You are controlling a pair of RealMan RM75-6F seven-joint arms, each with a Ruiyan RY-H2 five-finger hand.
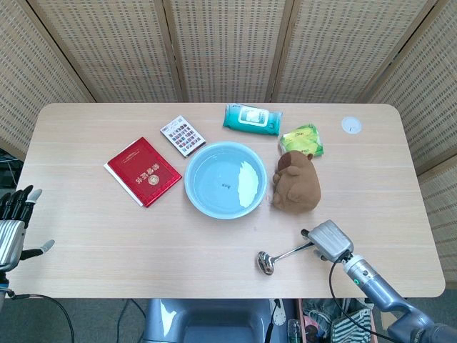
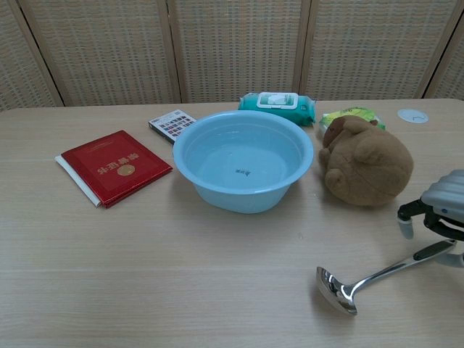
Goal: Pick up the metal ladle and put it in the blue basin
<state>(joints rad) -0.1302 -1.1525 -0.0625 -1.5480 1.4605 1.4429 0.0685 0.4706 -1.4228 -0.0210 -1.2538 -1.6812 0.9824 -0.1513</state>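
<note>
The metal ladle [image 1: 284,254] lies near the table's front edge, bowl to the left and black-tipped handle pointing right, and is also seen in the chest view [image 2: 377,274]. My right hand [image 1: 328,241] hovers over the handle's end with its fingers apart and pointing down [image 2: 439,209]; they bracket the handle tip without a clear grip. The blue basin [image 1: 190,187] [image 2: 246,197] stands mid-table, holding water, behind and left of the ladle. My left hand [image 1: 14,227] hangs open off the table's left edge, fingers spread.
A brown plush toy [image 1: 296,183] sits right of the basin, just behind my right hand [image 2: 366,165]. A red booklet [image 1: 143,171] and a calculator lie left. A teal wipes pack [image 1: 252,118], a green packet [image 1: 302,139] and a white disc [image 1: 350,125] lie at the back.
</note>
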